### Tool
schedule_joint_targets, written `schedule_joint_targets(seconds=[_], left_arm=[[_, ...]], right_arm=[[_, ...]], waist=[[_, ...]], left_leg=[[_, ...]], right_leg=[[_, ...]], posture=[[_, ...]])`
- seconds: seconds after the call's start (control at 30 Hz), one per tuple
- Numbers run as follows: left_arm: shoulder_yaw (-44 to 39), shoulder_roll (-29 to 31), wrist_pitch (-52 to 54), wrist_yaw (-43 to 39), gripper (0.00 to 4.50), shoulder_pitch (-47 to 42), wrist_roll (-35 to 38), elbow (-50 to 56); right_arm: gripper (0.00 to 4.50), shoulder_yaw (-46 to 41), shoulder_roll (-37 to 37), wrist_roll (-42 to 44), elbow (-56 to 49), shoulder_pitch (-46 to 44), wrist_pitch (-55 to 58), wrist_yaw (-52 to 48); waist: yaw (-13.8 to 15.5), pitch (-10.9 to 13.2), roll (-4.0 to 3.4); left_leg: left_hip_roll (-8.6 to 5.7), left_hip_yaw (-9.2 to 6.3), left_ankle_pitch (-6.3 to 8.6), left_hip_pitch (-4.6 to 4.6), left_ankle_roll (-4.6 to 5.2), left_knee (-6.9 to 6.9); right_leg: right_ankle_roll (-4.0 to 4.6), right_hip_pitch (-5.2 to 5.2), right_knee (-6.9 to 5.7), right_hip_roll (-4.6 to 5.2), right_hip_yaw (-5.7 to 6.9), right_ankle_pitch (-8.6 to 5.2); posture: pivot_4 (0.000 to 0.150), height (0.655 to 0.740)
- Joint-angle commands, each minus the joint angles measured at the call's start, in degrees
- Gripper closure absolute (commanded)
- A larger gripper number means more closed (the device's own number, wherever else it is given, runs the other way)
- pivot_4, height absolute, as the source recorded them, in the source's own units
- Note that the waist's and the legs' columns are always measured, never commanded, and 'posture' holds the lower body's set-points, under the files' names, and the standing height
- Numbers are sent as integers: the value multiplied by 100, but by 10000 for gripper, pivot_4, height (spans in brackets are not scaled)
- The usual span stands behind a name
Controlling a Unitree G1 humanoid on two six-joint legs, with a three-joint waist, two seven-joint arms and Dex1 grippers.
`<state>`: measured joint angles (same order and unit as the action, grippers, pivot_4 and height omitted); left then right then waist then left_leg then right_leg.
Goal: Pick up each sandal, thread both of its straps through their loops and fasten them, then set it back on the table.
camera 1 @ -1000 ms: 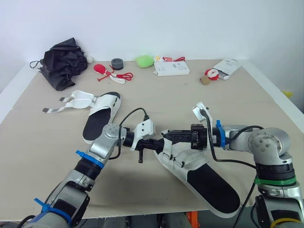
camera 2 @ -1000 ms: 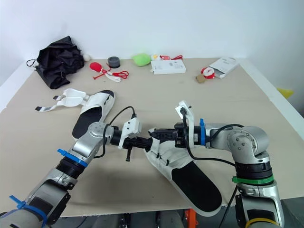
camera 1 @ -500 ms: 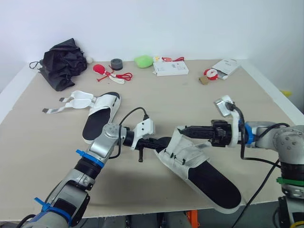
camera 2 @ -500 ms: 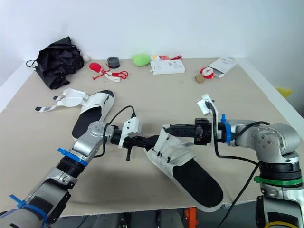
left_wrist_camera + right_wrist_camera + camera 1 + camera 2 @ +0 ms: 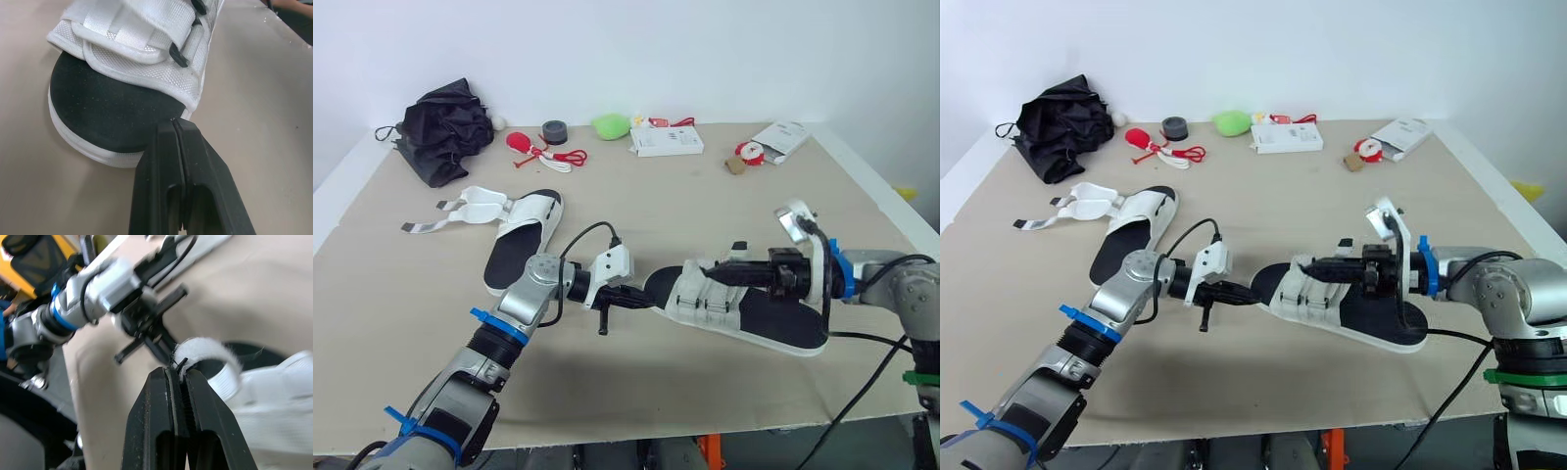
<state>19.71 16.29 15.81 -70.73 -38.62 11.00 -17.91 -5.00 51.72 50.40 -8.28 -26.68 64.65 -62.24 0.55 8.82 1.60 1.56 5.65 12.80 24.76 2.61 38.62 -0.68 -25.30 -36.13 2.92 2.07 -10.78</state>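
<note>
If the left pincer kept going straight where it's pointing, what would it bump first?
The near sandal: the left pincer points at its black toe end and seems to touch it.

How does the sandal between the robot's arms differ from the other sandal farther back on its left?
The near sandal has its straps folded across the upper, one strap pinched by the right end effector; the far sandal has its straps splayed loose to the side. The near sandal lies crosswise with the left end effector closed at its toe; the far sandal lies untouched, apart from both arms. Both are white with black insoles.
</note>
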Motion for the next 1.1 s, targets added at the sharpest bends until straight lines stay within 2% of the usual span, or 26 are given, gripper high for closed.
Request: schedule_joint_targets(seconds=[0.03,0.3,0.63,0.8,1.1], left_arm=[[-232,-102,621,-102,45000,-303,493,558],[-118,-75,430,-273,45000,-750,374,147],[41,-339,-1059,-429,45000,-1289,-366,-2072],[114,-421,-1157,-623,45000,-1029,-440,-2028],[230,-220,-496,-903,45000,-413,-301,-649]], right_arm=[[44643,-29,65,-18,-185,-30,-79,-24],[44643,20,-35,-6,-189,-141,-20,9],[44643,-95,-143,41,-240,-139,34,180],[44643,-247,-154,144,-293,-97,117,353],[44643,-505,-289,154,174,-407,181,697]], waist=[[0,1,2],[0,2,1],[3,2,3],[9,2,3],[3,2,0]], left_leg=[[0,0,0,2,0,1],[0,-2,0,0,0,2],[-3,-3,1,7,1,2],[-5,-10,4,14,3,2],[-6,-11,5,11,4,5]], right_leg=[[0,-1,0,0,1,0],[2,-1,0,-7,0,-1],[-5,-4,1,-3,1,3],[-5,-4,2,-1,4,4],[-4,-3,1,0,4,3]], posture=[[1500,7400],[1500,7400],[1500,7400],[1500,7400],[1500,7400]])
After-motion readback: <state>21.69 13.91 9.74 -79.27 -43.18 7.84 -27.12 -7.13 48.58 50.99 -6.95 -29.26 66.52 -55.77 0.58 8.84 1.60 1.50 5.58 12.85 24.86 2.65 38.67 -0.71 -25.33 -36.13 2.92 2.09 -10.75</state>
